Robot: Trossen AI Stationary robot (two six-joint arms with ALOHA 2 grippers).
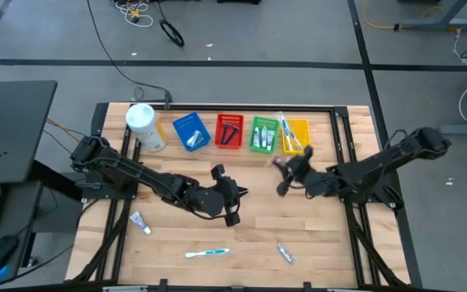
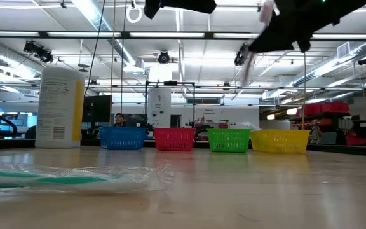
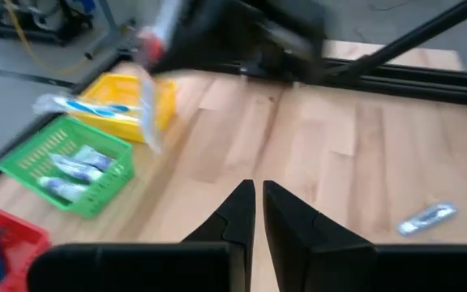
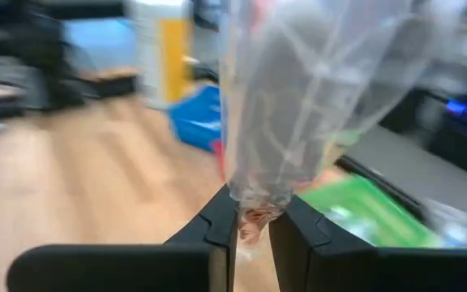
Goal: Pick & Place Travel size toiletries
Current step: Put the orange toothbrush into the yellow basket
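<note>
My right gripper [image 1: 284, 165] is shut on a pink toothbrush in a clear wrapper [image 4: 298, 97] and holds it in the air just in front of the green basket [image 1: 263, 135] and the yellow basket [image 1: 297, 136]. Near the table's middle, my left gripper [image 3: 259, 203] hangs above the wood, shut with nothing between its fingers. A small tube [image 1: 140, 221], a wrapped blue-white toothbrush [image 1: 207, 253] and another tube [image 1: 285, 253] lie flat on the table. The green basket holds tubes [image 3: 67, 170], and two wrapped toothbrushes lie in the yellow one. My right gripper pinches the wrapped toothbrush's pink end [image 4: 254, 217] between its two fingers, clear film included. The wrapper [image 2: 249, 62] is lifted clear of the table and hangs slanting down from the fingers.
A blue basket [image 1: 190, 131] and a red basket [image 1: 229, 131] stand in the far row beside the green and yellow ones. At the far left, a large white canister [image 1: 146, 126] stands upright. Bare wood lies between the two arms and along the near edge.
</note>
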